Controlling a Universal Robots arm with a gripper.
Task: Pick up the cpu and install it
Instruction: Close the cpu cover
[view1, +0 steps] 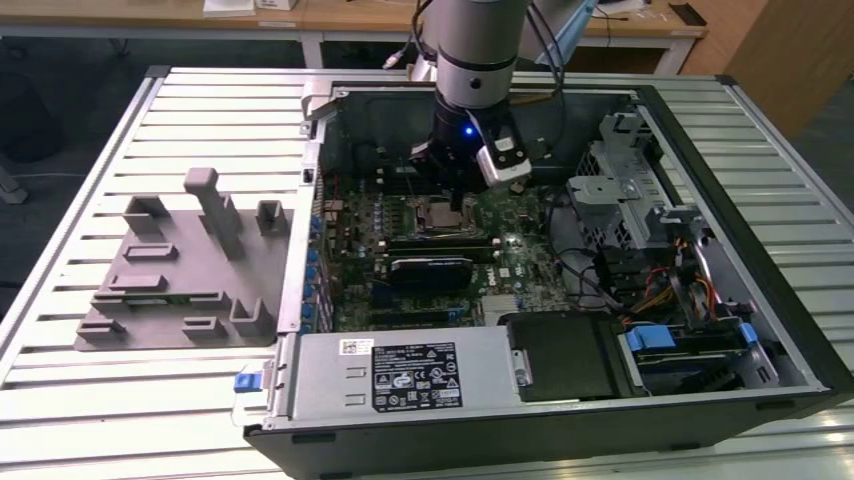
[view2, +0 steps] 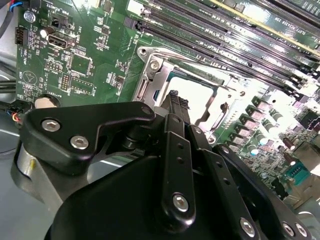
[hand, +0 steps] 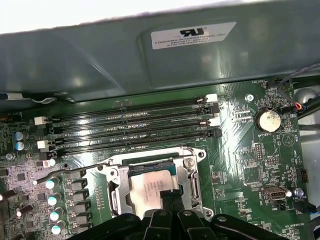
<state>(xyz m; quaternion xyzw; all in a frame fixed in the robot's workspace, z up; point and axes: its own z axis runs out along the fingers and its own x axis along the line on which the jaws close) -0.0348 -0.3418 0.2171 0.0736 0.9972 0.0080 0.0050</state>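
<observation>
While hanging low inside the computer case (view1: 534, 440), holds the gripper (hand: 168, 198) narrow, fingers together with nothing clamped between. Finds the cpu (hand: 146, 187) lying flat in the open socket (hand: 192, 165) on the motherboard (hand: 240, 145), straight below the fingertips, silver face up. Square, so no long axis to match. Cannot tell whether touching or just above.

In the exterior view we've got an open PC case (view1: 790, 318) on a slatted table (view1: 80, 395), a grey plastic fixture (view1: 174, 275) at its 9 o'clock, and inside, a grey labelled box (view1: 400, 375) at 6 o'clock of the green motherboard (view1: 523, 240).
</observation>
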